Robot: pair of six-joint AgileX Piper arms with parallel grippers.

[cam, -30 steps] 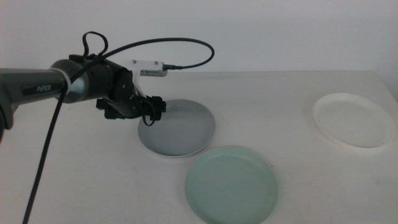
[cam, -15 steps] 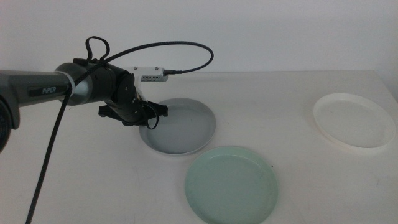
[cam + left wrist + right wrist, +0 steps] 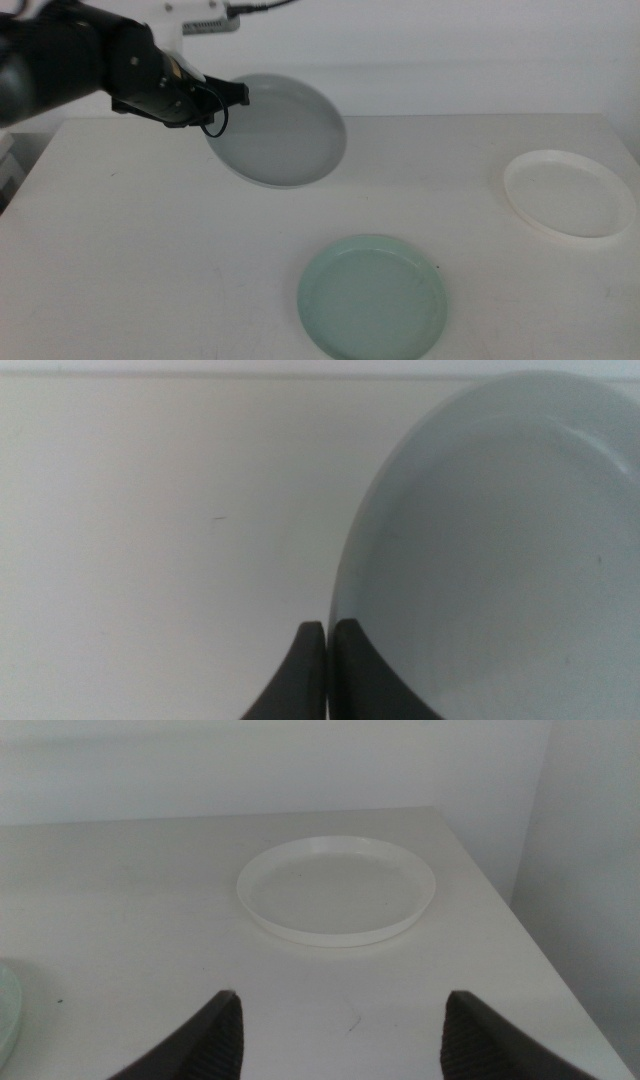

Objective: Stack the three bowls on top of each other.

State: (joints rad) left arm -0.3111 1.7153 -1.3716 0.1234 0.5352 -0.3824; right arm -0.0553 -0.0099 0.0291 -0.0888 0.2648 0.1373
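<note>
grey-blue bowl [image 3: 282, 130] lifted, tilted, mint bowl [image 3: 372, 296] & white bowl [image 3: 568, 193] flat

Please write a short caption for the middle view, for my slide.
Left tool holds the grey-blue bowl by its rim above the table.

The left pincer [image 3: 238, 95], clamped on the rim of the grey-blue bowl [image 3: 285, 135], has risen from the tabletop [image 3: 150, 260] and carried the bowl up, tilted, toward 11 o'clock from the mint green bowl [image 3: 372, 296].
</note>
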